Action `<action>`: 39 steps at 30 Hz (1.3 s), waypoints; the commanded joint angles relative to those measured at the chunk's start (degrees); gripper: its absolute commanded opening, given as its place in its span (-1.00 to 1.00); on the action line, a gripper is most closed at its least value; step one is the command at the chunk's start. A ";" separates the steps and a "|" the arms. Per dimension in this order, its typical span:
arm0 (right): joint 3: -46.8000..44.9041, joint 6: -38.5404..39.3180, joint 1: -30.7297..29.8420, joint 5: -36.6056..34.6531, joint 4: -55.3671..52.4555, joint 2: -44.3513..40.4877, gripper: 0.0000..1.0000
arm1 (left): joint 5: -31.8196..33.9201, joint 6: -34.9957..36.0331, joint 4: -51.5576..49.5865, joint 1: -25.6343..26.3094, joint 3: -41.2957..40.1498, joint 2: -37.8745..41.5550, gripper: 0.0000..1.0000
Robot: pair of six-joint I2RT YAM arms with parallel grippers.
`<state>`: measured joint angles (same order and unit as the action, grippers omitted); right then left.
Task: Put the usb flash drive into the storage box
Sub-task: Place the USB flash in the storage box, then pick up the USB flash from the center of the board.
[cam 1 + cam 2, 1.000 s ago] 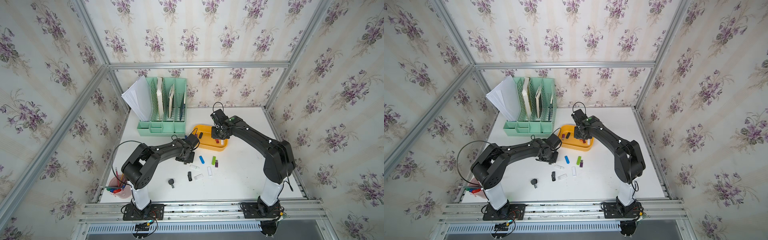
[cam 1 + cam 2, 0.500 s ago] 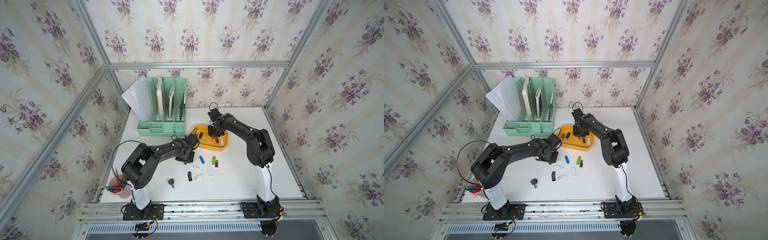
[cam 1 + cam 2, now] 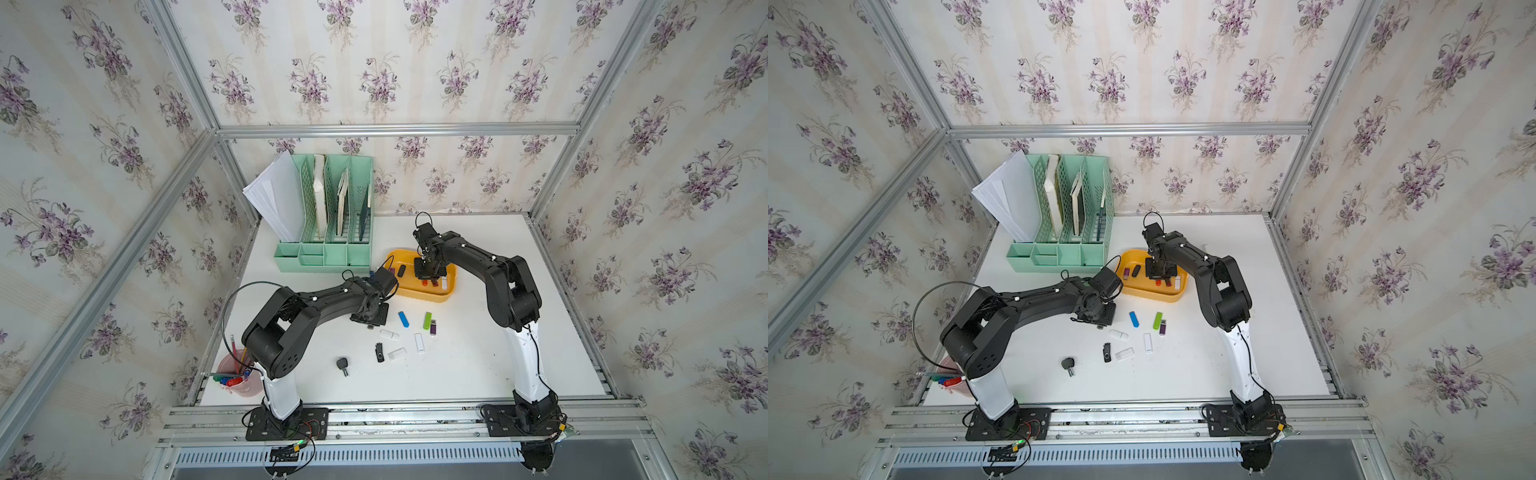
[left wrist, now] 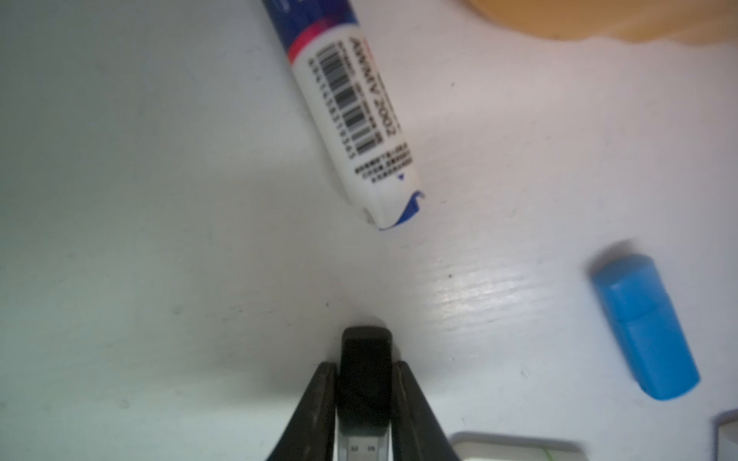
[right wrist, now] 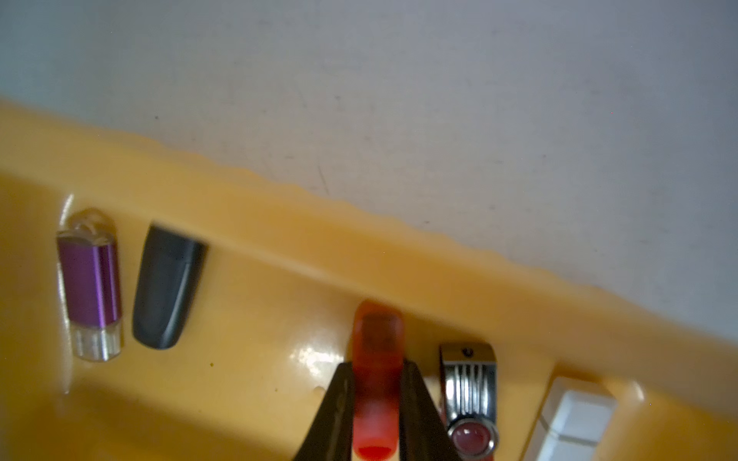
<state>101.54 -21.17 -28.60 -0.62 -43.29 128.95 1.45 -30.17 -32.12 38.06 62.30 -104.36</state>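
storage box (image 3: 419, 296) mid-frame: holds purple drive (image 5: 90, 279), dark drive (image 5: 167, 287), silver drive (image 5: 469, 383), white drive (image 5: 575, 415) | right gripper (image 5: 377, 371) pinches red drive (image 5: 377, 331) inside box | left gripper (image 4: 364, 371) pinches black drive (image 4: 365, 351), bottom-centre, at table (image 4: 159, 199)

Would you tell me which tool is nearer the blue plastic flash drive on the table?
Left: the left tool sits beside the blue plastic flash drive; the right tool is farther off, inside the yellow-orange plastic storage box.
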 commanded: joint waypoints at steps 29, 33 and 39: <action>1.81 -0.88 0.82 -3.66 -2.57 -9.08 0.02 | 3.09 1.50 -16.33 -0.18 3.40 6.30 -0.46; 1.11 -1.39 1.12 -4.97 -3.88 -12.21 0.03 | 3.73 2.54 -20.24 -0.19 7.88 8.55 -0.45; -5.49 -2.47 3.99 -5.35 -2.71 -17.91 0.04 | 3.83 4.27 -23.15 -0.17 15.84 9.06 -0.44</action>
<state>98.28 -22.52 -25.82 -4.86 -45.34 112.90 4.45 -27.64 -52.27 37.91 75.50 -95.35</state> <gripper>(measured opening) 0.521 0.280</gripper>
